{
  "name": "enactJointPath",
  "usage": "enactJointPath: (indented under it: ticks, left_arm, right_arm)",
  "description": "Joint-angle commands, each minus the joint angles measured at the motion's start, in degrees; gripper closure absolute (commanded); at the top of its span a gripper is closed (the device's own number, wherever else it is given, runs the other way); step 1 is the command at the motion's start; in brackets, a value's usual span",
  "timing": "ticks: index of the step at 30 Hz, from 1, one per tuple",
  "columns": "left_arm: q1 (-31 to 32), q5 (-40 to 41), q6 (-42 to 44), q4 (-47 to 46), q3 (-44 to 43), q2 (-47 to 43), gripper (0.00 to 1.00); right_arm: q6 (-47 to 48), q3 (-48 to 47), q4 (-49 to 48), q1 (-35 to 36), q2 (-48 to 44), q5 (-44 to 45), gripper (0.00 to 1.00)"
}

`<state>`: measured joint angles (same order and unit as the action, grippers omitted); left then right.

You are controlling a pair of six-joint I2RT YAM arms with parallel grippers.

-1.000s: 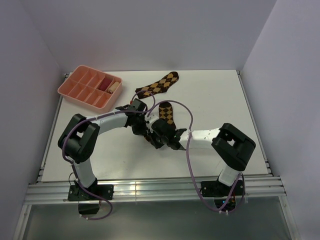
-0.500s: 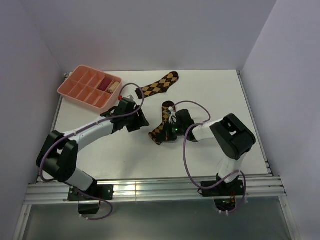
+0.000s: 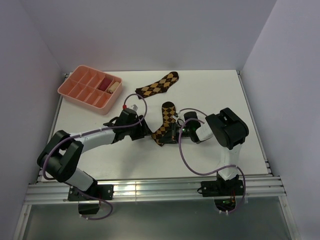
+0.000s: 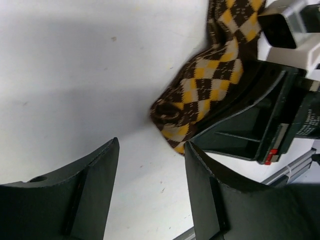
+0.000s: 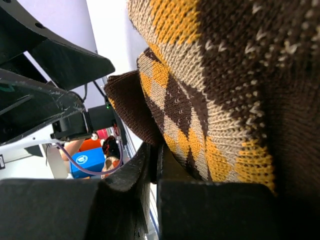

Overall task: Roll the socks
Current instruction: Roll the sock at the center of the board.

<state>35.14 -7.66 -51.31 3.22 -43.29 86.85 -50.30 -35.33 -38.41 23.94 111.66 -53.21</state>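
Observation:
Two dark brown socks with tan-orange diamonds lie on the white table. The far sock (image 3: pixel 159 85) rests flat near the back. The near sock (image 3: pixel 165 121) (image 4: pixel 205 95) lies bent at its heel in the middle. My right gripper (image 3: pixel 169 136) (image 5: pixel 154 152) is shut, pinching an edge of the near sock (image 5: pixel 215 100), whose fabric drapes over one finger. My left gripper (image 3: pixel 148 133) (image 4: pixel 151 146) is open and empty just left of that sock's near end, with bare table between its fingers (image 4: pixel 95 185).
A pink compartment tray (image 3: pixel 75 95) stands at the back left, holding a reddish roll (image 3: pixel 106 83) and a beige roll (image 3: pixel 115 86). The right gripper's black body (image 4: pixel 260 125) sits close beside my left fingers. Walls enclose the table on three sides.
My left gripper has opened, let go of the near sock and now sits beside its near end. The right gripper stayed shut on the sock.

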Motion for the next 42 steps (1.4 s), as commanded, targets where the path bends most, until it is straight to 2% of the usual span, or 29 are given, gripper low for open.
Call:
enactJointPath:
  ticks: [1,6,10,15,17,21,22,26,29,30,33,34,37,42]
  left_arm:
    - [0.90,-2.36,-0.63,-7.88,-0.48,1.83,0.40]
    - [1.51,-2.10,-0.46,-8.15,-1.36,5.08,0.43]
    - [1.78,-1.57,-0.20,-7.36,-2.33,7.45,0.51]
    - [2.22,-0.43,0.86,-4.99,-4.34,10.70,0.57]
    - [2.31,0.10,1.21,-3.76,-5.14,11.59,0.58]
    - [2.48,0.72,1.56,-1.38,-6.54,12.99,0.61]
    - [2.48,0.80,1.56,-0.68,-6.63,13.17,0.61]
    - [2.57,1.16,2.26,0.99,-7.78,14.13,0.61]
    - [2.66,1.07,2.97,2.22,-9.09,14.75,0.62]
    - [2.66,1.07,3.06,2.40,-9.62,15.01,0.62]
    - [2.66,1.16,3.67,3.37,-10.76,15.54,0.62]
    - [2.57,0.98,3.85,3.54,-11.03,15.63,0.62]
    - [2.66,0.81,4.29,3.98,-11.82,15.98,0.62]
    - [2.57,0.45,5.08,4.77,-12.87,16.51,0.62]
  right_arm:
    - [1.09,0.27,4.93,-0.30,1.98,1.80,1.00]
    - [1.52,-0.26,6.68,-0.57,2.43,2.32,1.00]
    - [2.57,-0.96,8.18,-0.65,1.99,2.85,1.00]
    - [6.00,-2.46,14.23,-0.57,-0.29,5.04,0.99]
    - [8.10,-2.99,17.21,-0.48,-1.44,6.54,0.93]
    - [12.85,-4.13,24.51,0.66,-6.34,10.93,0.68]
    - [13.82,-4.57,26.01,0.84,-7.32,11.72,0.65]
    - [20.13,-5.80,35.30,2.33,-14.26,21.35,0.51]
    - [25.07,-7.73,41.63,5.31,-20.41,29.37,0.48]
    - [26.04,-8.26,42.88,6.37,-23.30,36.27,0.46]
    - [29.20,-9.32,45.00,11.02,-28.49,46.67,0.45]
    - [31.04,-9.49,45.01,12.25,-29.47,52.88,0.45]
    - [35.43,-9.49,44.13,17.09,-31.76,60.82,0.46]
    - [40.45,-9.76,41.76,24.29,-31.24,66.30,0.47]
